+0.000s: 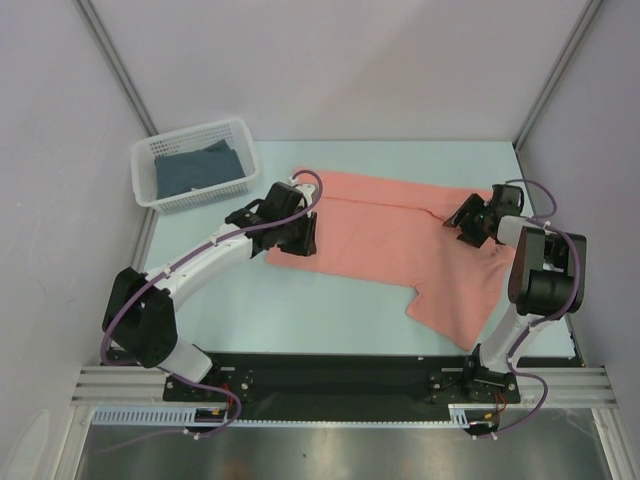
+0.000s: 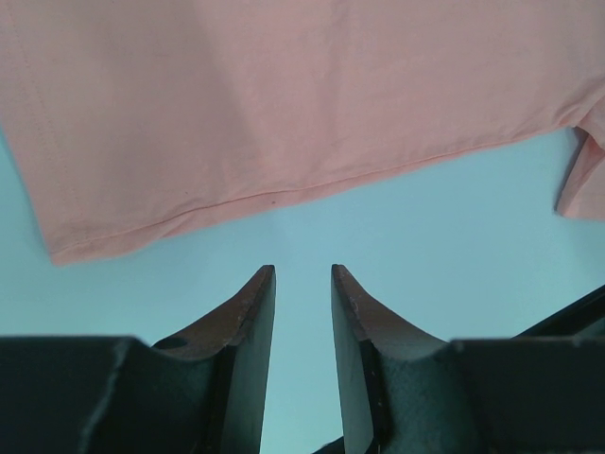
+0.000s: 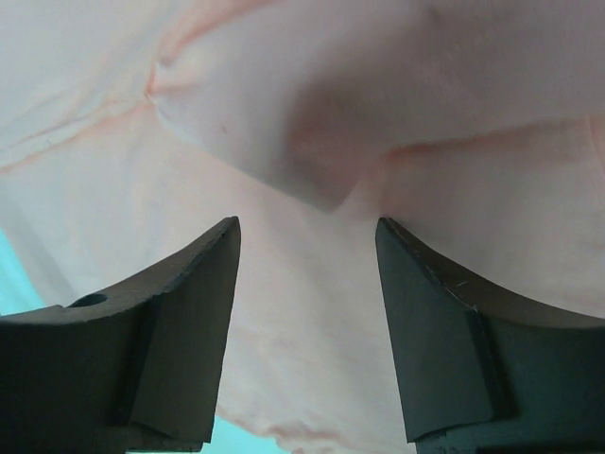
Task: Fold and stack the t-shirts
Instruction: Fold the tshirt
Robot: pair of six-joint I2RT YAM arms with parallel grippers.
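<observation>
A pink t-shirt (image 1: 400, 240) lies spread across the teal table, with one part reaching toward the front right. My left gripper (image 1: 303, 238) hovers at the shirt's left end. In the left wrist view the gripper (image 2: 302, 274) is open by a narrow gap and empty, over bare table, and the shirt's hem (image 2: 284, 197) lies just beyond the fingertips. My right gripper (image 1: 462, 222) is over the shirt's right part. In the right wrist view the gripper (image 3: 307, 227) is partly open and empty above the pink cloth (image 3: 312, 340), with a raised fold (image 3: 321, 161) just ahead.
A white mesh basket (image 1: 143, 170) stands at the back left and holds a folded dark blue shirt (image 1: 195, 168). Grey walls close in the table on the left, back and right. A black base rail (image 1: 330, 380) runs along the near edge.
</observation>
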